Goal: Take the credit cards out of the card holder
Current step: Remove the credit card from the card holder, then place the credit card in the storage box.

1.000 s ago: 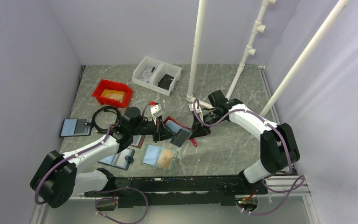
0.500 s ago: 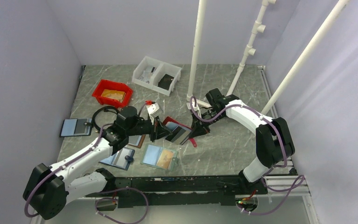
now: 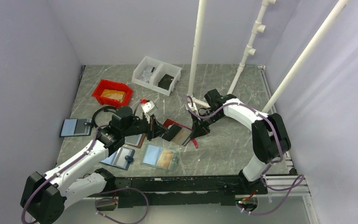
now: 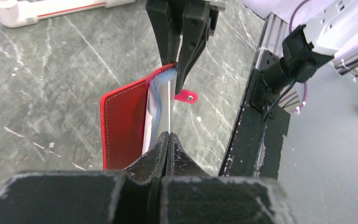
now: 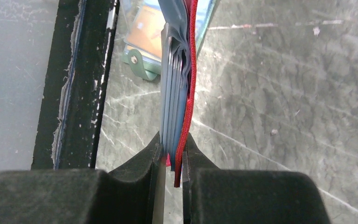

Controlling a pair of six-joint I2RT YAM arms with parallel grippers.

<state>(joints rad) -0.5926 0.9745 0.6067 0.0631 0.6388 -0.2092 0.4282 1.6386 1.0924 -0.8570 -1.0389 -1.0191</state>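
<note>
Btwn 2 pincers (image 3: pixel 157 129) (image 3: pixel 195 131): 1 card holder (image 3: pixel 179 135)

Seen from above, a grey marbled table (image 3: pixel 223 144) carries everything. A red bin (image 3: pixel 112 93) with something tan inside stands at 10 o'clock from the table's middle. A white tray (image 3: pixel 156 75) with two compartments stands at 11 o'clock. At 9 o'clock lies a black cable loop (image 3: pixel 103 116), and a dark blue-grey holder (image 3: pixel 76 127) lies open just beside it. A brown holder (image 3: pixel 135 140) and a blue holder (image 3: pixel 118 157) lie at 8 o'clock. At 6 o'clock lies a light teal holder (image 3: pixel 160 157) with an orange card. White pipes (image 3: pixel 196 51) rise at 1 o'clock.
</note>
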